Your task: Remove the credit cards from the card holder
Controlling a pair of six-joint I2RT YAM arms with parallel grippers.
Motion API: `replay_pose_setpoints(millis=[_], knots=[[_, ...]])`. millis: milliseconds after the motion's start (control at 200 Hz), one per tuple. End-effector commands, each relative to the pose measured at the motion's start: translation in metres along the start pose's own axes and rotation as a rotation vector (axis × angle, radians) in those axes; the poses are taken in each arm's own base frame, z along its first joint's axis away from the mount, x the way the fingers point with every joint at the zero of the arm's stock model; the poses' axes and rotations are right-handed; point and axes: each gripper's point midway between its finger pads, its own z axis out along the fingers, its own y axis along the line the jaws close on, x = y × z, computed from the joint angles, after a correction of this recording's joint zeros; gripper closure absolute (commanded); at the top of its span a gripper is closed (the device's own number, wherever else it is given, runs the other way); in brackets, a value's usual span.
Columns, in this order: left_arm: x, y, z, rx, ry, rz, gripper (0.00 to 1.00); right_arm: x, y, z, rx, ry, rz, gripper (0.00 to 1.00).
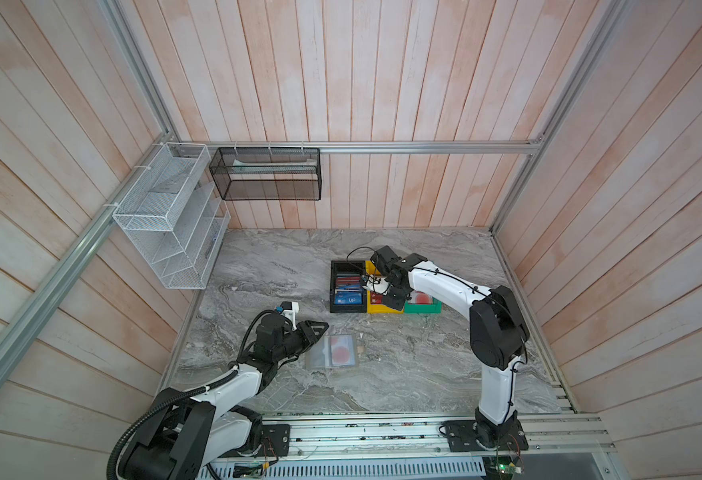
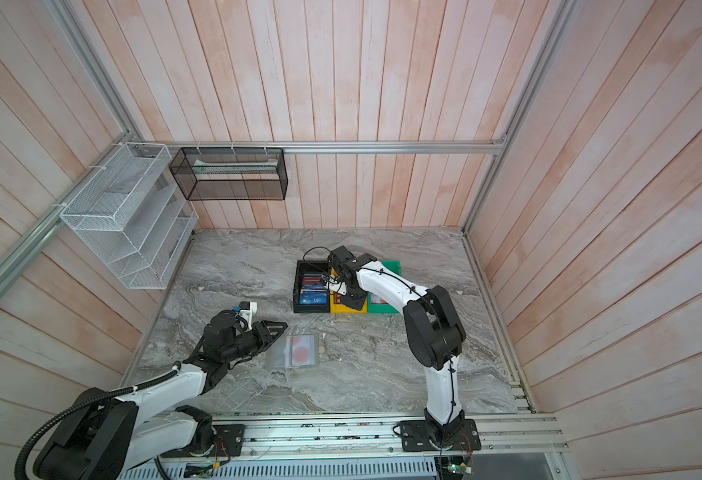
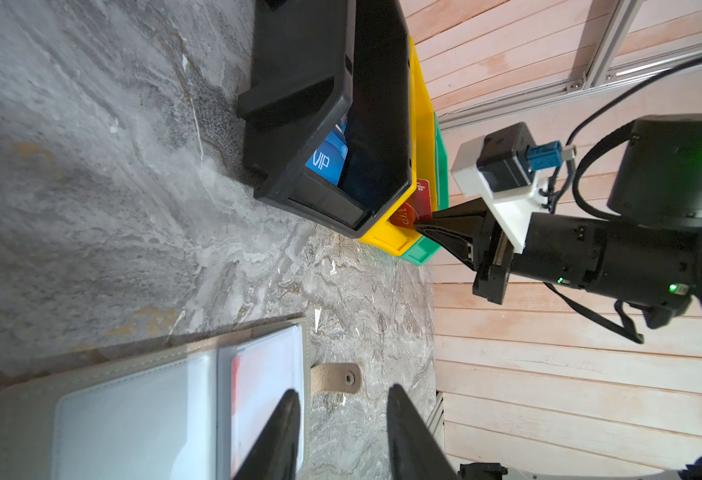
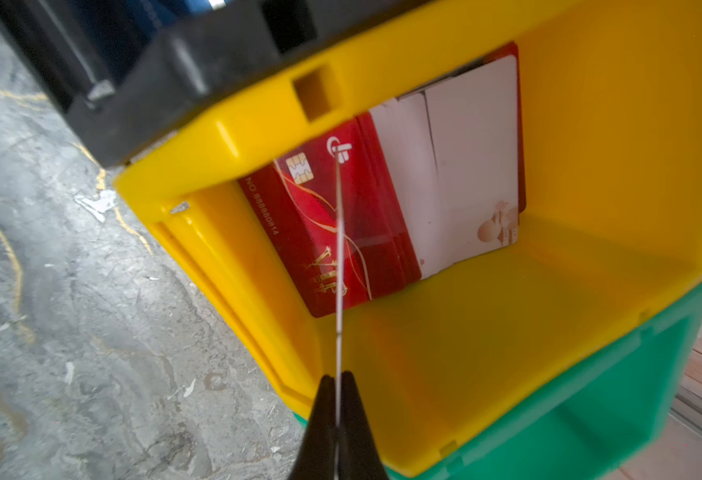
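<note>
I'm pinching a red card [image 3: 413,203], likely stiff and slippery, by its edge in the right pincer [image 4: 336,380] over the far yellow bin [image 4: 507,353]. The left pincer [image 3: 341,432], half-open and empty, is hovering at the near card holder [image 1: 320,355].

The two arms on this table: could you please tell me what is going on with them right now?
The right gripper is shut on a thin card, apparently a red VIP one, holding it over the yellow bin, where other red cards already lie. Blue cards sit in the black bin. The card holder lies open on the table with a white card with red circles in a sleeve, and the left gripper stands open at its edge.
</note>
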Motion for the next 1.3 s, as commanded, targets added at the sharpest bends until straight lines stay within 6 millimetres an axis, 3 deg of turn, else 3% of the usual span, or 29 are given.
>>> replay_pose_setpoints(millis=[0, 175, 325, 485, 865, 965, 1125, 1295], knots=[[0.000, -0.002, 0.001, 0.007, 0.008, 0.026, 0.63, 0.004, 0.011, 0.012, -0.013, 0.038, -0.039, 1.00], [0.002, 0.002, 0.002, -0.002, 0.014, 0.022, 0.63, -0.002, 0.010, 0.009, 0.001, 0.019, -0.039, 0.99], [0.003, 0.003, 0.003, 0.001, 0.018, 0.019, 0.63, -0.007, 0.005, 0.007, 0.025, 0.005, -0.035, 0.84], [0.003, 0.002, 0.003, 0.006, 0.021, 0.019, 0.63, -0.009, -0.002, 0.008, 0.055, 0.010, -0.031, 0.76], [0.005, 0.005, 0.000, -0.001, 0.013, 0.018, 0.63, -0.032, -0.058, 0.008, 0.176, -0.015, 0.058, 0.71], [0.008, 0.011, -0.001, -0.019, 0.019, 0.009, 0.63, -0.037, -0.068, 0.000, 0.201, -0.027, 0.093, 0.71], [0.017, 0.035, -0.003, -0.126, 0.041, -0.022, 0.63, -0.047, -0.043, -0.036, 0.102, -0.146, 0.147, 0.75], [0.024, 0.054, -0.004, -0.214, 0.072, -0.035, 0.63, -0.061, 0.036, -0.076, -0.149, -0.366, 0.150, 0.79]])
